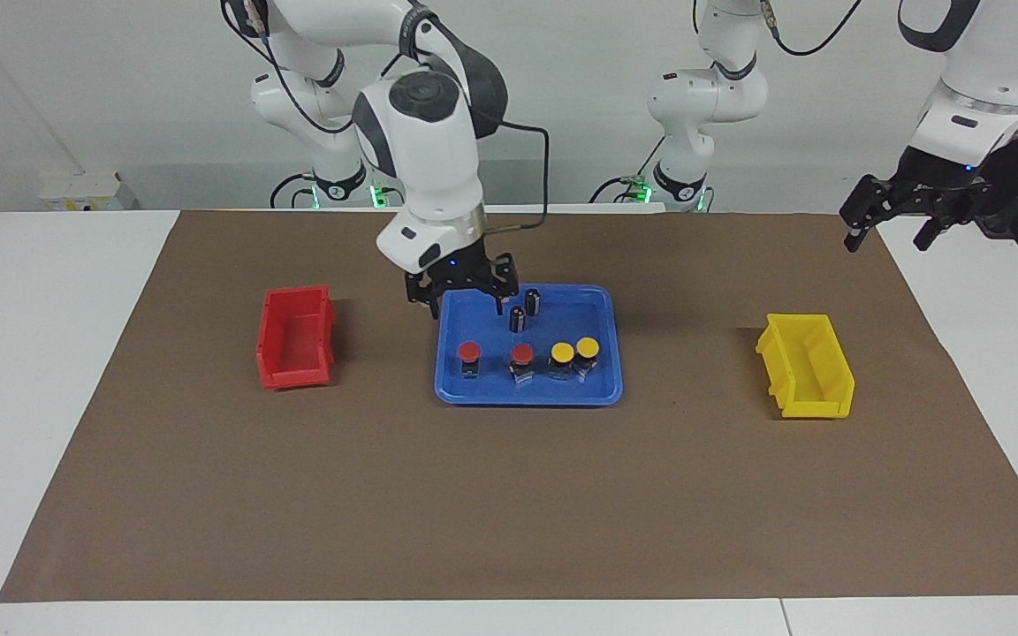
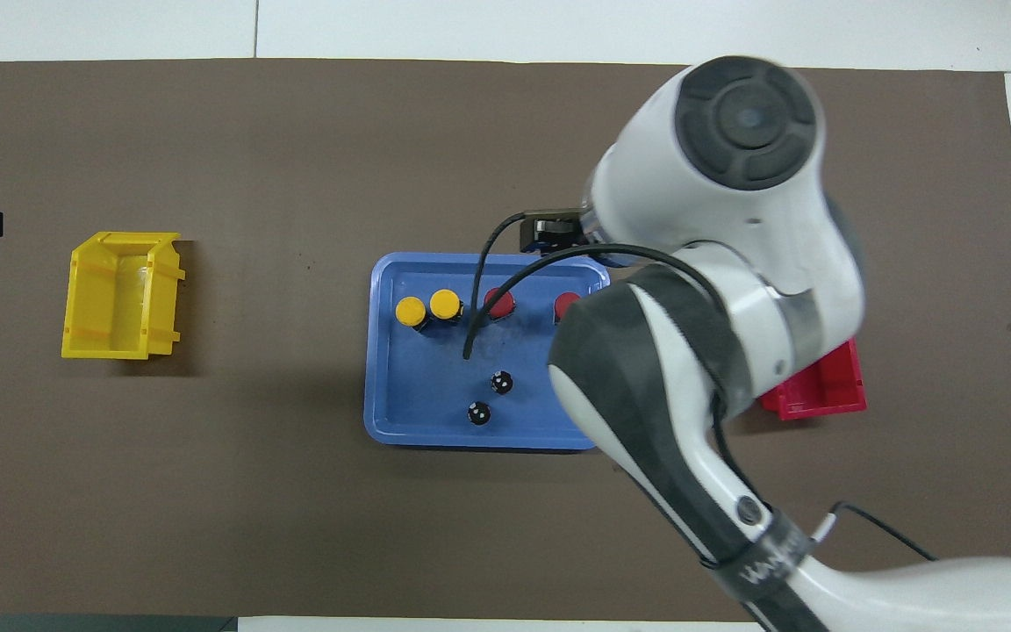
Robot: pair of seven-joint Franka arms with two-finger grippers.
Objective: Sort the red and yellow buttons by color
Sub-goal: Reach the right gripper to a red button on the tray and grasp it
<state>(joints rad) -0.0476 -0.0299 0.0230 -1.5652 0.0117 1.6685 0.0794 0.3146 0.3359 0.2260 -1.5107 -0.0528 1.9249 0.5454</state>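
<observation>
Four buttons stand in a row in the blue tray (image 1: 602, 389): two red-capped buttons (image 1: 469, 352) (image 1: 521, 354) toward the right arm's end and two yellow-capped buttons (image 1: 561, 353) (image 1: 588, 346) beside them. They also show in the overhead view: the red ones (image 2: 499, 303) (image 2: 565, 305), the yellow ones (image 2: 410, 311) (image 2: 445, 304). My right gripper (image 1: 467, 305) is open and empty, over the tray's rim farthest from the robots, above the first red button's end. My left gripper (image 1: 889, 231) is open and empty, raised and waiting over the table's edge at the left arm's end.
Two dark capless cylinders (image 1: 531, 300) (image 1: 517, 320) stand in the tray nearer to the robots than the buttons. A red bin (image 1: 295, 338) lies toward the right arm's end, a yellow bin (image 1: 805, 365) toward the left arm's end. Brown mat (image 1: 509, 495) covers the table.
</observation>
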